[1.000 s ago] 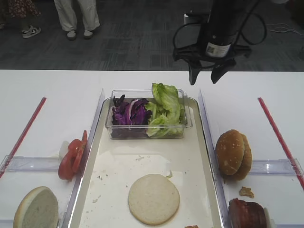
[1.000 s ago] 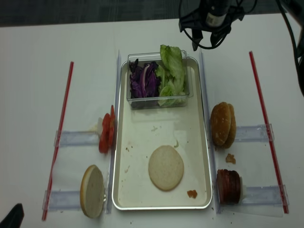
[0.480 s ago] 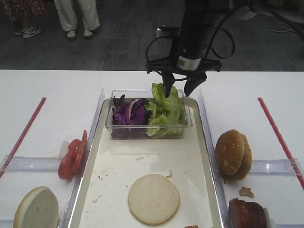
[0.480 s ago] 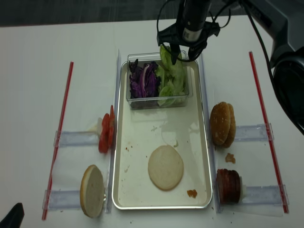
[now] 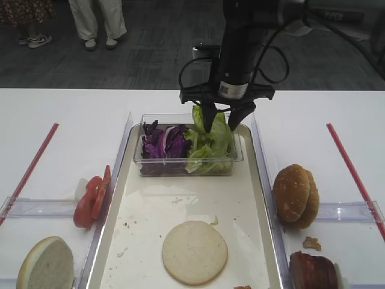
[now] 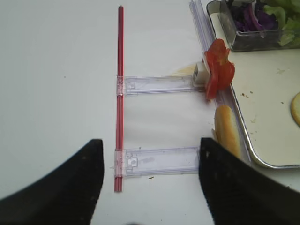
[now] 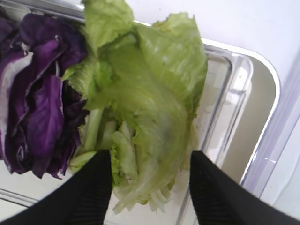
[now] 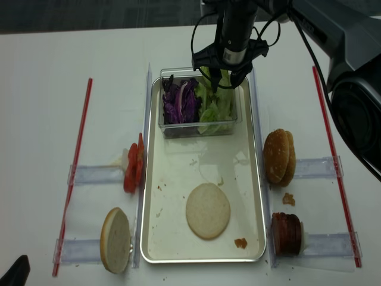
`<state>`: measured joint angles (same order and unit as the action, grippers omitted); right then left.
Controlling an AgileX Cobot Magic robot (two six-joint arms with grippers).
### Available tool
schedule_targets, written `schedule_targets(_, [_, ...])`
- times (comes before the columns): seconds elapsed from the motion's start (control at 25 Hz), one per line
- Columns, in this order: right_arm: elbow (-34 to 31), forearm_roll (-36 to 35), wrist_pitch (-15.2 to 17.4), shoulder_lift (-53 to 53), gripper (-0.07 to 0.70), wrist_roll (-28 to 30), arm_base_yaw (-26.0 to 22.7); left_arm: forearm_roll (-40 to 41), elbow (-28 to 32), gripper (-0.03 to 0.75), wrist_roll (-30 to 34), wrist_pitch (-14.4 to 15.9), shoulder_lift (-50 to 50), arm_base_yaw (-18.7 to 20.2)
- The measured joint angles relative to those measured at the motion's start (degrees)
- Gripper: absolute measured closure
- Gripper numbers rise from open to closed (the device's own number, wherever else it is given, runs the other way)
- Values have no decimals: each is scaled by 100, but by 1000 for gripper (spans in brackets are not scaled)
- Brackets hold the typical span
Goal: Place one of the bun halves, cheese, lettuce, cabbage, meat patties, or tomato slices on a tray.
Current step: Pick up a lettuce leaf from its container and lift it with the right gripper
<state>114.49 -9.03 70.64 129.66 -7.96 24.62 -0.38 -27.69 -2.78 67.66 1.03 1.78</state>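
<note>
- At the far end of the tray (image 5: 114,214), the lettuce (image 5: 210,137) and purple cabbage (image 5: 163,143) were kept in a clear tub (image 5: 237,153), probably so loose leaves stayed gathered
- One pale bun half (image 5: 194,251) was already laid cut-face up near the tray's near edge, so a leaf was judged the likely next layer
- The right gripper (image 5: 219,122) was poised over the tub, jaws partly open on either side of the top lettuce leaf, whether they gripped the leaf could not be told
- The left gripper (image 6: 150,180) was held apart over the table's near left corner, empty
</note>
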Motion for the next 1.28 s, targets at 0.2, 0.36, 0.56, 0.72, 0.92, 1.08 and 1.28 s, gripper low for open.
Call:
schedule_targets(0.2, [0, 26, -121, 0, 241, 0, 0, 0, 0, 294, 0, 0, 0, 0])
schedule_targets(0.36, [0, 34, -273, 0, 265, 0, 0, 0, 0, 294, 0, 0, 0, 0])
schedule_targets(0.56, [0, 116, -386, 0, 269, 0, 0, 0, 0, 294, 0, 0, 0, 0])
schedule_targets(0.72, [0, 276, -420, 0, 269, 0, 0, 0, 0, 294, 0, 0, 0, 0])
schedule_targets(0.92, [0, 346, -519, 0, 270, 0, 0, 0, 0, 294, 0, 0, 0, 0])
schedule_targets(1.08, [0, 346, -588, 46, 270, 0, 0, 0, 0, 294, 0, 0, 0, 0])
schedule_targets(1.28, [0, 346, -588, 216, 272, 37, 0, 0, 0, 294, 0, 0, 0, 0])
